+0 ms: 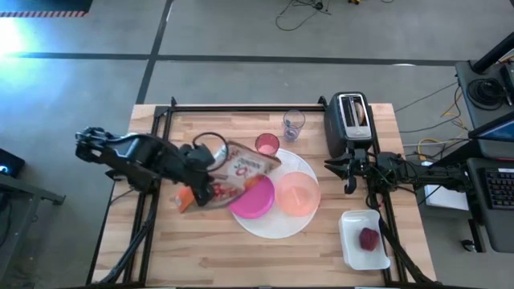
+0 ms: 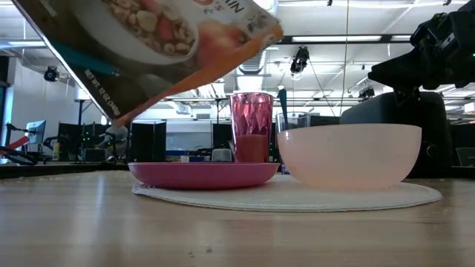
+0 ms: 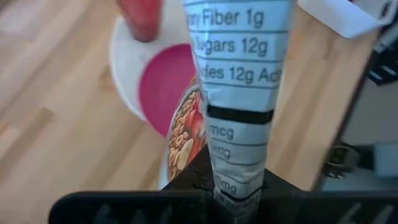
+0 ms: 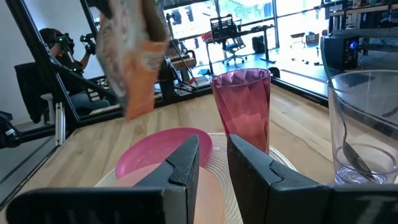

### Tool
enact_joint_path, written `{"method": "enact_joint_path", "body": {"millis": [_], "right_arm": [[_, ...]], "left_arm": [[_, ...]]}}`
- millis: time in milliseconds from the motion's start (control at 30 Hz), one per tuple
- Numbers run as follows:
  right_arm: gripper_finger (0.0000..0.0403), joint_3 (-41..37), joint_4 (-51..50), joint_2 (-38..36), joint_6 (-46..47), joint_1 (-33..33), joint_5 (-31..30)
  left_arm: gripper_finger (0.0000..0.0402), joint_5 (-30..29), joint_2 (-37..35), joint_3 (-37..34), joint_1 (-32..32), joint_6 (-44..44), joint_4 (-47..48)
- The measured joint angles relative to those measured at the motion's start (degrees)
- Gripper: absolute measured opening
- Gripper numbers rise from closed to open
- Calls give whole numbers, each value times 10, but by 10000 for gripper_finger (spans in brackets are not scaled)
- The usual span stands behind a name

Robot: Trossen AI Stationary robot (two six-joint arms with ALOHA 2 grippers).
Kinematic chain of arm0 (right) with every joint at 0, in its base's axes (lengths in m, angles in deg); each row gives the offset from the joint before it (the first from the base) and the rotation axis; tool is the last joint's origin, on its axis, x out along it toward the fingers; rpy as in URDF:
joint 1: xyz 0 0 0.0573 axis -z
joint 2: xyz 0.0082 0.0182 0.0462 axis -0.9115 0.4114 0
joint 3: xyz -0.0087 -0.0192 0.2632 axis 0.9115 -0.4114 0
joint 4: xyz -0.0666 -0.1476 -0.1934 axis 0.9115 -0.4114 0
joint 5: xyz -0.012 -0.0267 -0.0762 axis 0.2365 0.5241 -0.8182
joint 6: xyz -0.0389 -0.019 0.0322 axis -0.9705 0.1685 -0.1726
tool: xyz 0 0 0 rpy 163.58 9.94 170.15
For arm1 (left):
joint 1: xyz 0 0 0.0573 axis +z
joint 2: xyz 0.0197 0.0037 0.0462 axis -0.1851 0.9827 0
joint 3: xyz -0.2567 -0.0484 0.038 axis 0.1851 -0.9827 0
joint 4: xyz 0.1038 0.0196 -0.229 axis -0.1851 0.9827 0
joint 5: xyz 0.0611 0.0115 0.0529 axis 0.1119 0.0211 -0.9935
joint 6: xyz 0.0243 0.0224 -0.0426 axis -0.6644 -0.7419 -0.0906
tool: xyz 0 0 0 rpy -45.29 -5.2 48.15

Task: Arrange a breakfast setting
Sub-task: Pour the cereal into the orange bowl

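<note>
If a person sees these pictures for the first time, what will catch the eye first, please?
Most striking is the cereal bag, clamped in the left gripper and held tilted above the magenta plate. That plate and the peach bowl sit side by side on the big white plate mid-table, with the pink cup just behind. The right gripper waits beside the black toaster.

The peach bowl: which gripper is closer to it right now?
Right. The right gripper hovers just beside the peach bowl, toward the toaster. The left gripper holds a cereal bag beyond the magenta plate.
</note>
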Motion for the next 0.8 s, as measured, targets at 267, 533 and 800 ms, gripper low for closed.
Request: {"method": "enact_joint_path", "body": {"millis": [267, 533, 800], "right_arm": [[73, 0, 0, 0, 0, 0, 0], [73, 0, 0, 0, 0, 0, 0], [73, 0, 0, 0, 0, 0, 0]], "left_arm": [[0, 86, 101, 135, 0, -2, 46], [0, 184, 218, 286, 17, -18, 103], [0, 302, 297, 339, 59, -28, 104]]}}
